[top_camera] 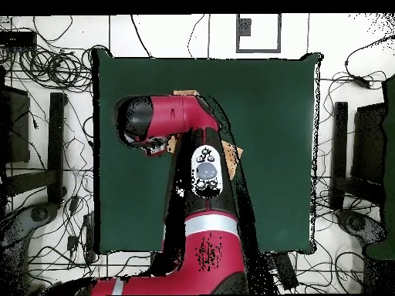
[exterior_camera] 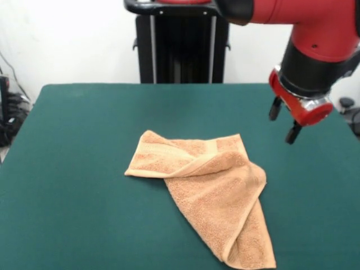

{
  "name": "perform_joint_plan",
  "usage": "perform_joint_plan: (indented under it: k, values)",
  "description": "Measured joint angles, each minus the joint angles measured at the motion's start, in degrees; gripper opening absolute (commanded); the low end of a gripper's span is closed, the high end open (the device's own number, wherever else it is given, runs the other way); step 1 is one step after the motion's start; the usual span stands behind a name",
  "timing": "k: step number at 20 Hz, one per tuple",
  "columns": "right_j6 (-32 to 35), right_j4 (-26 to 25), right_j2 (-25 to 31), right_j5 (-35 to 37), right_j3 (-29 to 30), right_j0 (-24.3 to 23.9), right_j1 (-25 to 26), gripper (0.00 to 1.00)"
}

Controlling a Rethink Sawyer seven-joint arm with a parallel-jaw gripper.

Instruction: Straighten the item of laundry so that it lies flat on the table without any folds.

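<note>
The orange-tan towel (exterior_camera: 208, 180) lies crumpled near the middle of the green table (exterior_camera: 67, 169). Its upper part is folded over in a diagonal crease, and a long folded flap runs down toward the table's near edge. One woven band shows near its top edge; no tag shows. My gripper (exterior_camera: 282, 129) hangs above the table to the right of the towel, apart from it, with its two dark fingers spread and nothing between them. In the overhead view my arm covers most of the towel (top_camera: 232, 151); only small bits of it show. The gripper (top_camera: 156, 146) shows there under the wrist.
The robot's black pedestal (exterior_camera: 180, 50) stands at the table's far side. The red arm (top_camera: 204, 173) reaches across the middle of the table (top_camera: 278, 154) in the overhead view. Cables and equipment (top_camera: 46, 69) lie on the floor around the table.
</note>
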Motion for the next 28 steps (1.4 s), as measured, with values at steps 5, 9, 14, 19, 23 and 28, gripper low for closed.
perform_joint_plan:
  k: [5,9,14,19,23,28]
  values:
    - [2.8,2.3,-4.1,0.0,-0.3,4.0,1.3,1.0]
    - [5.2,3.4,-6.5,0.0,-0.3,6.2,2.4,1.0]
    - [8.3,5.0,-9.5,-1.8,-0.3,8.4,4.5,1.0]
    - [8.5,5.8,-10.6,-7.4,-0.3,8.1,6.7,1.0]
    - [8.5,6.2,-11.5,-11.6,-0.3,8.0,8.5,1.0]
    - [8.5,7.0,-13.6,-18.3,-0.1,8.1,11.8,1.0]
